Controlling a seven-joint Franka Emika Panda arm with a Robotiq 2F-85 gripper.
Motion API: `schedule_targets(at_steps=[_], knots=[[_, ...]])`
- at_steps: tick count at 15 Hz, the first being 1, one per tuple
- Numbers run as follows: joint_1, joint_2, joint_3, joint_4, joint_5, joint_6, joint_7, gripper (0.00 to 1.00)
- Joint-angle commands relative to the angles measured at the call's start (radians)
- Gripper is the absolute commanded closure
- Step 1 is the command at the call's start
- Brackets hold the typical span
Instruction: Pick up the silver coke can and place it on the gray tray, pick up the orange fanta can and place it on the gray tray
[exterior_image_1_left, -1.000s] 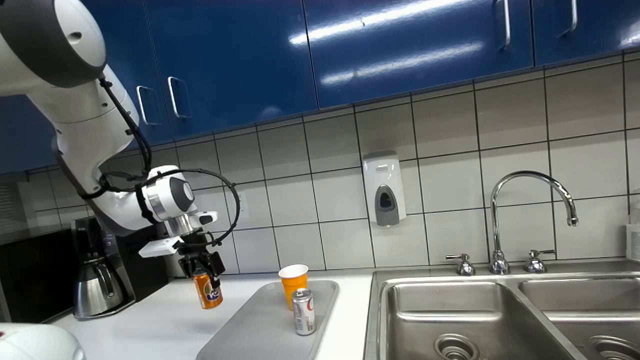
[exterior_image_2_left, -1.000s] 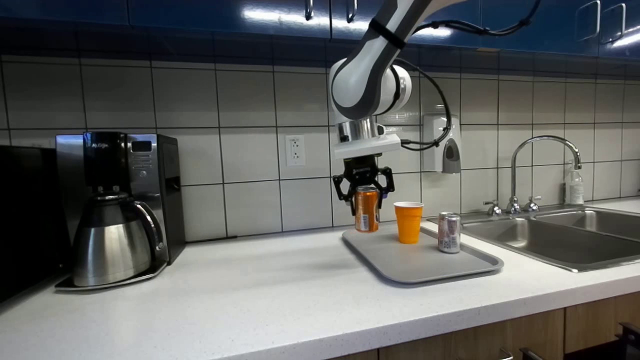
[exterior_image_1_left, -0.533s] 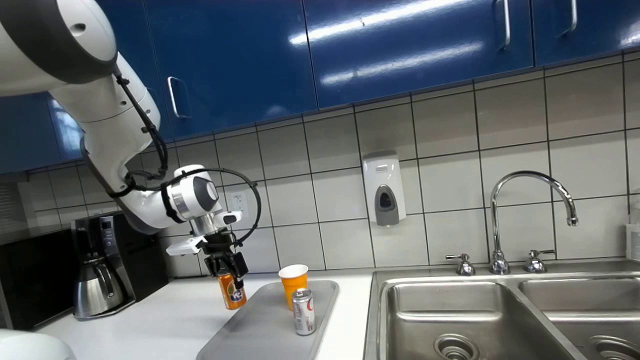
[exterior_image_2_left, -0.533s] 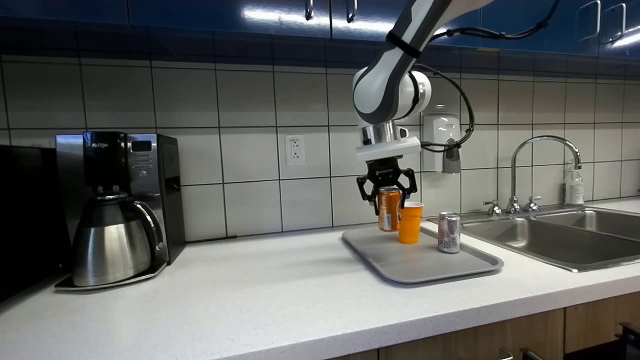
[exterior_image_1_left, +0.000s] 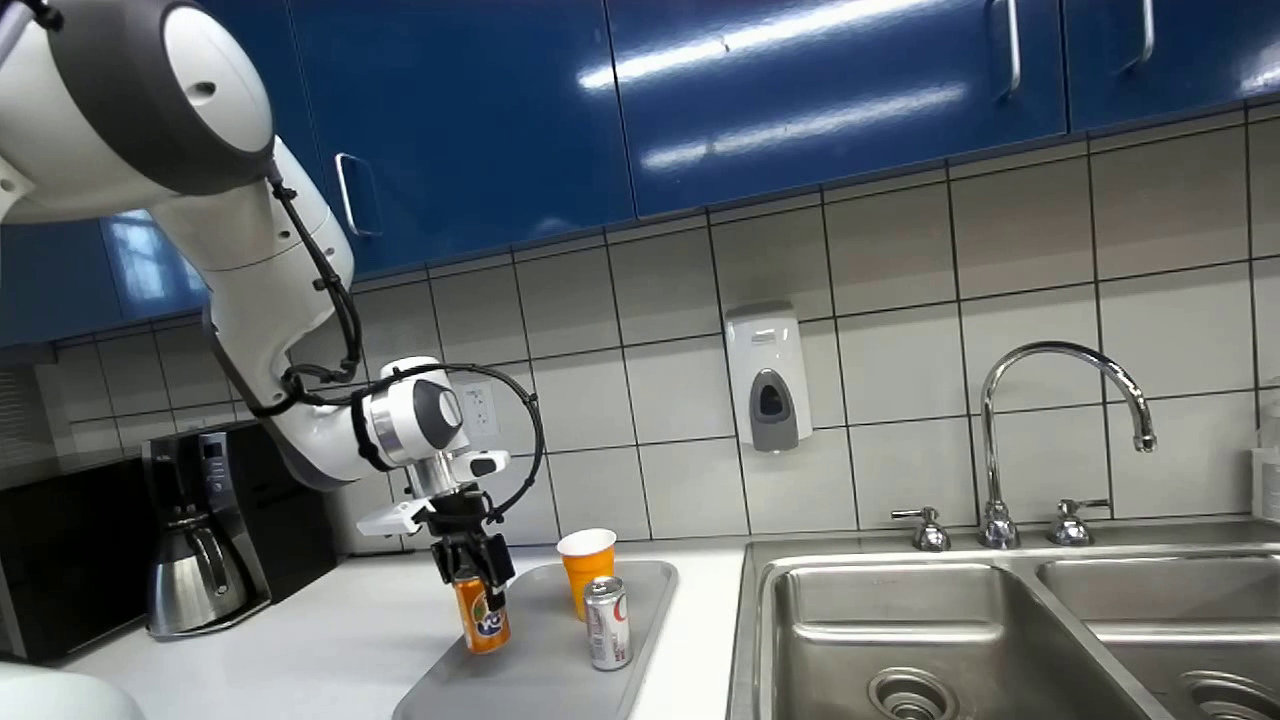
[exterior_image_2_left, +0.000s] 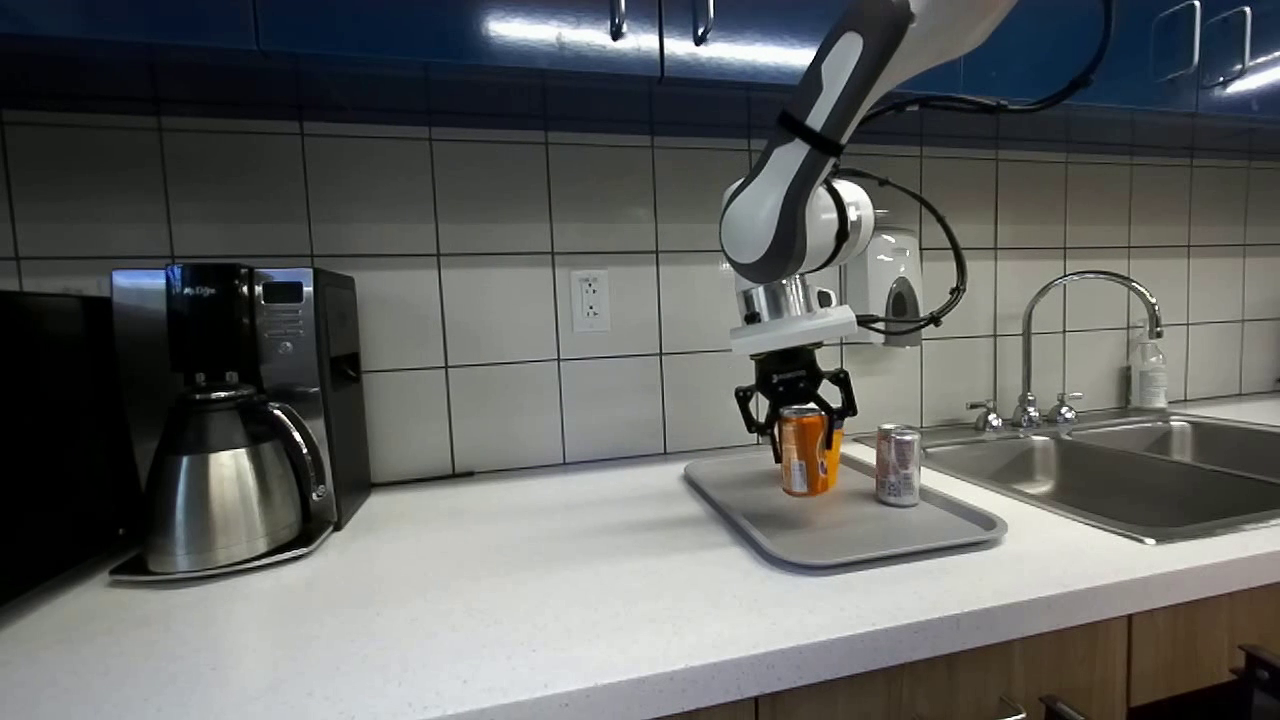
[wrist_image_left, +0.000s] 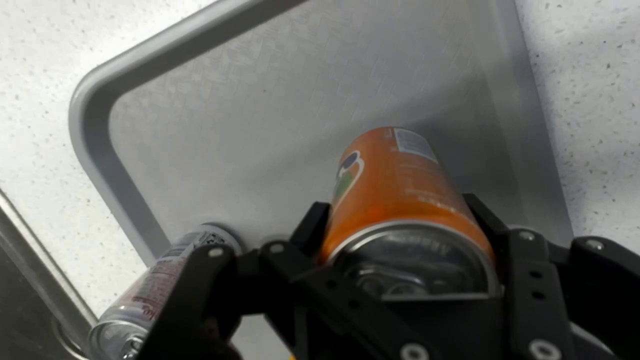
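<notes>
In an exterior view, from left to right, there are one coffee maker (exterior_image_1_left: 200, 580), one arm (exterior_image_1_left: 410, 415), one orange can (exterior_image_1_left: 482, 618), one tray (exterior_image_1_left: 545, 685), one cup (exterior_image_1_left: 588, 565), one silver can (exterior_image_1_left: 609, 630), one soap dispenser (exterior_image_1_left: 768, 375) on the tiled wall (exterior_image_1_left: 690, 485), and one faucet (exterior_image_1_left: 992, 450) over a sink (exterior_image_1_left: 890, 600) with two basins. The orange can is over the tray, left of the cup and the silver can, and leans slightly in that view; whether its base touches the tray cannot be told. It has a silvery rim and dark blue letters edged in white; the wrist view also shows a patch of green and a pale block on its side. The cup, orange with a white rim, stands on the tray, apart from both cans. The silver can stands upright on the tray near the sink-side edge, a red mark on its side. The arm reaches in from the upper left, bent down at the wrist, with the gripper (exterior_image_2_left: 803, 452) pointing down above the tray. Its fingers (wrist_image_left: 311, 225) press on opposite sides of the orange can near the top, holding it between them.
</notes>
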Motion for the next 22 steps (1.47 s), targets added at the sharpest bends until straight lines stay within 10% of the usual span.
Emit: schedule_targets(at_steps=[1, 10, 11, 22], knots=[[-0.003, 0.045, -0.001, 0.043, 0.027, -0.020, -0.016, 0.58], [-0.001, 0.142, -0.014, 0.133, 0.062, -0.023, -0.036, 0.58], [0.001, 0.148, -0.016, 0.140, 0.065, -0.026, -0.035, 0.08], [0.015, 0.127, -0.017, 0.162, 0.067, -0.035, -0.048, 0.00]])
